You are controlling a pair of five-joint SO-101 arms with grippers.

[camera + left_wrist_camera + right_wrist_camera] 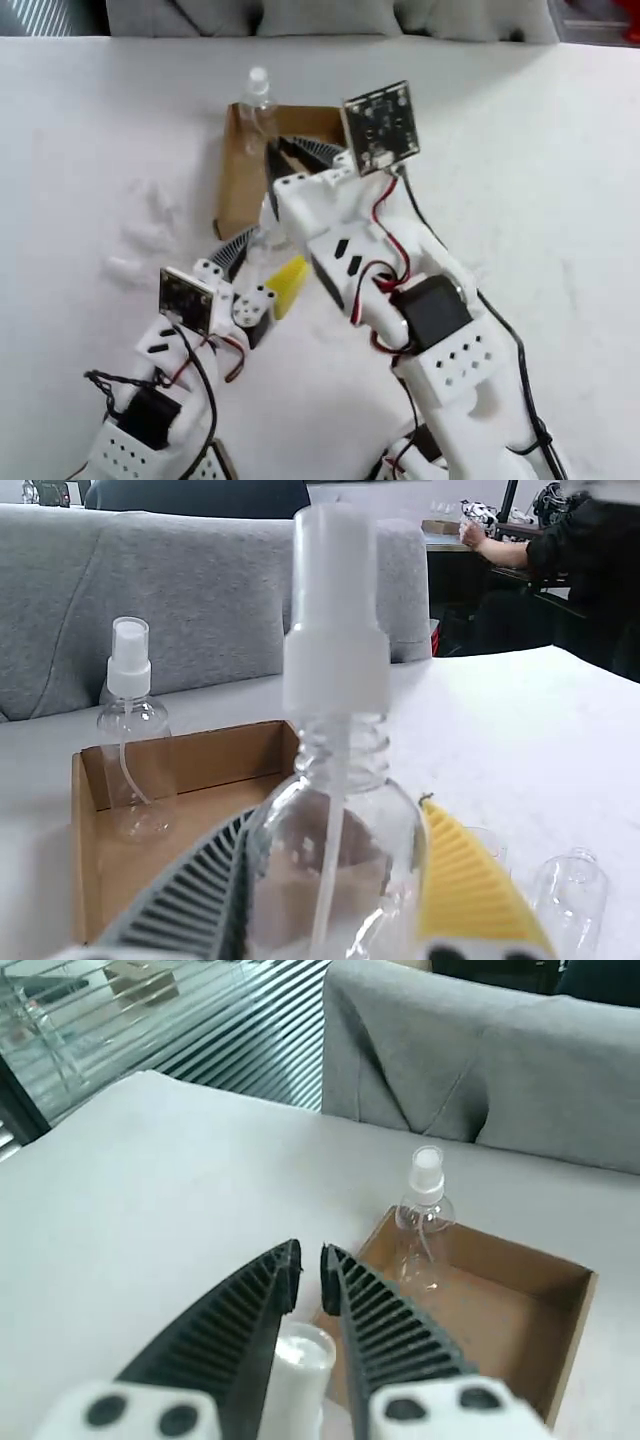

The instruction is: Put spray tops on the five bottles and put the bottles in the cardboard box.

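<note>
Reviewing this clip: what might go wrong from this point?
The spray top sits above exposed threads on the bottle in the left hand; unscrewed, it may tip off.
The right hand hovers over it with fingers nearly closed, so it might knock the top instead of gripping it.
Boxing this bottle may topple the capped bottle standing in the cardboard box.
</note>
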